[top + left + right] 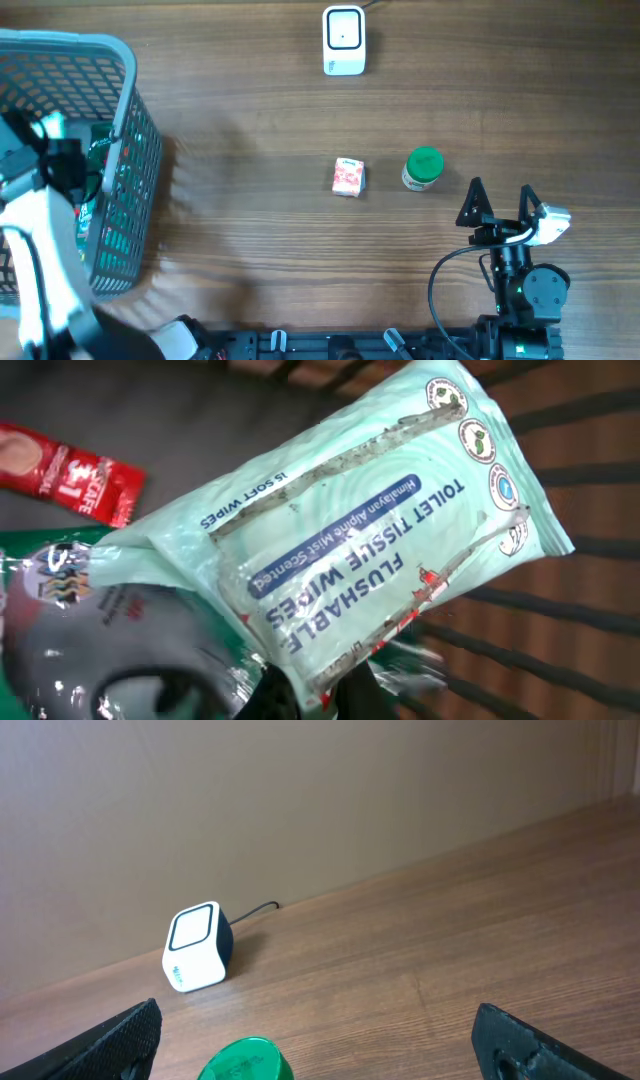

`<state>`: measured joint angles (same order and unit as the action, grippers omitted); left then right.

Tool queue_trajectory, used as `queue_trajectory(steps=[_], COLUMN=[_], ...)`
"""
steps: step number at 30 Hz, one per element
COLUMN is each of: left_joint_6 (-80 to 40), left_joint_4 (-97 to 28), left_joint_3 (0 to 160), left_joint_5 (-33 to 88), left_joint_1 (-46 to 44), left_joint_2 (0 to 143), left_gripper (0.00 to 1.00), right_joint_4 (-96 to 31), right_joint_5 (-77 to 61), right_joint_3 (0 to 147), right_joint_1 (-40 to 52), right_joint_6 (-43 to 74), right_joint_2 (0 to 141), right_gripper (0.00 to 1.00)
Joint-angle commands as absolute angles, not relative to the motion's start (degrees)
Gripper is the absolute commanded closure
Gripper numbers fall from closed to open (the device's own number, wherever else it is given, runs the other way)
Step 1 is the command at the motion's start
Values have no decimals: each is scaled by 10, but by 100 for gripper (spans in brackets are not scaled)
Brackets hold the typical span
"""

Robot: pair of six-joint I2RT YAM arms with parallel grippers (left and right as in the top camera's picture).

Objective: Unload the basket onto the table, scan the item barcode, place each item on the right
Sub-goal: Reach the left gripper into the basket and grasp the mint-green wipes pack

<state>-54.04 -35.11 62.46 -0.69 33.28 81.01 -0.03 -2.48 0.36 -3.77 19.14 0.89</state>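
Counting: one basket [70,40] at the tabletop's left edge, one scanner [343,40] at its far edge, one pink carton [348,177], one green-lidded jar [423,168]. Inside the basket, the left gripper [320,695] pinches one mint-green, crinkled flushable-wipes pack [370,520]; the right gripper [500,187] stands wide open.

Glossy crinkled plastic wipes pack [380,520], plastic mesh basket [140,170], matt wood-grain table [250,230].

In the basket [139,140], a wipes pack [380,520]
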Motion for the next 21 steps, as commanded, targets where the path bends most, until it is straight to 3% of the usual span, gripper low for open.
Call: queue_trajectory(steps=[1,11,17,21], left_joint_6=[-527,-527,-526,-488], left_joint_4=[-364,-366,-372,-383], left_joint_3=[642,642,642,642], left_joint_5=[-12,-9,124,215], left_joint_1=[333,332,319,237], left_joint_2=[721,609,484,456], left_gripper=[96,96,96,96], right_joint_4=[2,2,2,2], right_joint_5=[-20,-20,-20,-20], right_joint_3=[3,3,3,3], right_joint_1=[-34,-34,-34,-34], right_joint_6=[182,182,182,182], right_joint_2=[6,6,6,6], right_gripper=[0,0,0,0])
